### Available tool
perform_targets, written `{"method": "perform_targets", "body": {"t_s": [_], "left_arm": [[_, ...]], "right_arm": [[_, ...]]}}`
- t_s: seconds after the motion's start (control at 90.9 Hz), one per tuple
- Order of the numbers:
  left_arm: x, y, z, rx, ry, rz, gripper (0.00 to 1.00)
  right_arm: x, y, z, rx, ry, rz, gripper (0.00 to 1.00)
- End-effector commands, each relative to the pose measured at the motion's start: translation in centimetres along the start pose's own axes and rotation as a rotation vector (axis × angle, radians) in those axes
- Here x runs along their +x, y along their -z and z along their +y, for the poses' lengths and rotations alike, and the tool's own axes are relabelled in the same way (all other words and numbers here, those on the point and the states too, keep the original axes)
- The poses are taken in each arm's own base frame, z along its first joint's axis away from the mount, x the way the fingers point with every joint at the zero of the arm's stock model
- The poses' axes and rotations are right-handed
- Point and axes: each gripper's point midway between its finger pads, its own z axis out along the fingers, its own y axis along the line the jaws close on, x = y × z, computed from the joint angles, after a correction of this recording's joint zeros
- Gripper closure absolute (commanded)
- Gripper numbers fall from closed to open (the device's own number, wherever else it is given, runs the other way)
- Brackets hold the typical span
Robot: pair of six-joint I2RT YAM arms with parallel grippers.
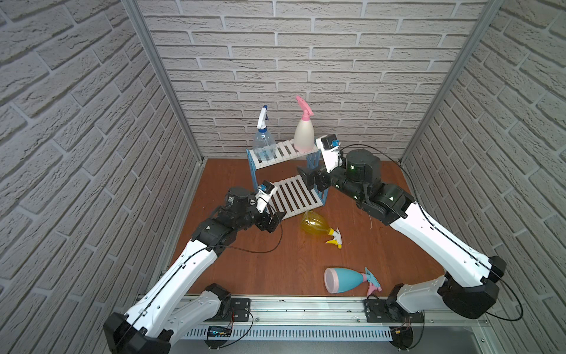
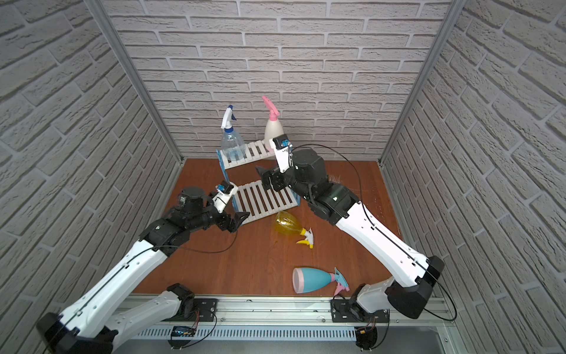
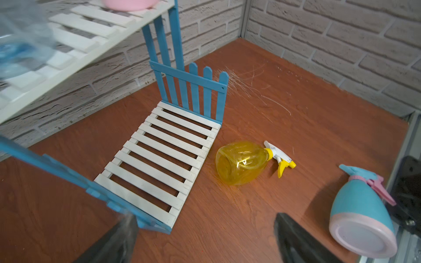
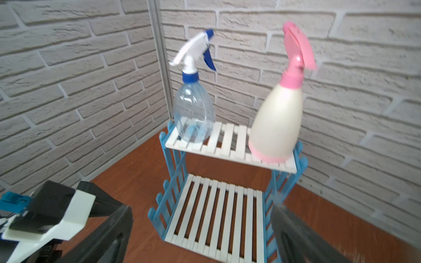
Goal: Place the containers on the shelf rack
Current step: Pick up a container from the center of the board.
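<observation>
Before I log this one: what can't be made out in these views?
- Cream bottle: lower body hidden behind the right arm's wrist camera in a top view.
- Clear bottle: blurred, cut by the left wrist view's edge.
- Yellow bottle and teal bottle: outside the right wrist view.

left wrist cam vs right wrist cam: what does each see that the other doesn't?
Left wrist only: the yellow bottle and the teal bottle, both lying on the table, off the shelf rack. Right wrist only: the clear bottle and the cream bottle in full, upright on the top shelf; the left wrist view catches just their blurred bases. Both: the bare lower shelf, the rack's blue picket sides and the brick wall.
</observation>
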Motion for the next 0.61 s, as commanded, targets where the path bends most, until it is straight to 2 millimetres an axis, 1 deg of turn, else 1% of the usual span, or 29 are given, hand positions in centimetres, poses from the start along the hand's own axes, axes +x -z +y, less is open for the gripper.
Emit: {"method": "perform_targets", "body": {"t_s": [0.0, 0.011, 0.066, 0.132, 0.154, 0.209, 0.275, 0.341, 0.462, 0.484, 0.594], "left_arm": [[-0.8, -1.9, -1.1, 0.015, -0.14, 0.053, 0.02], [-0.8, -2.2, -1.2, 0.02, -0.148, 0.059, 0.02], [-1.0, -3.5, -2.0, 0.048, -0.192, 0.087, 0.02], [-1.0, -5.1, -3.0, 0.074, -0.259, 0.126, 0.02], [-1.1, -5.7, -3.3, 0.082, -0.284, 0.14, 0.02], [-0.4, -7.4, -4.1, 0.106, -0.346, 0.191, 0.02], [0.2, -9.4, -4.8, 0.125, -0.414, 0.247, 0.02], [1.0, -11.3, -5.5, 0.14, -0.483, 0.303, 0.02], [2.6, -14.6, -6.4, 0.146, -0.592, 0.379, 0.02], [3.0, -15.2, -6.6, 0.151, -0.613, 0.392, 0.02], [3.8, -17.5, -7.1, 0.156, -0.683, 0.418, 0.02]], "right_arm": [[1.4, 2.4, -3.9, 0.088, -0.14, -0.033, 0.01], [1.6, 2.6, -4.3, 0.093, -0.152, -0.034, 0.01], [4.2, 3.1, -6.3, 0.132, -0.211, -0.005, 0.01], [6.3, 4.5, -8.7, 0.182, -0.272, 0.0, 0.01], [7.4, 4.6, -9.4, 0.198, -0.29, 0.016, 0.01], [9.2, 5.5, -11.2, 0.237, -0.335, 0.028, 0.01], [11.5, 6.1, -12.7, 0.265, -0.388, 0.053, 0.01], [13.2, 6.9, -14.5, 0.306, -0.452, 0.057, 0.01], [16.4, 7.9, -16.9, 0.362, -0.55, 0.066, 0.01], [16.8, 8.1, -17.2, 0.366, -0.568, 0.064, 0.01], [18.6, 8.9, -18.5, 0.392, -0.627, 0.063, 0.01]]}}
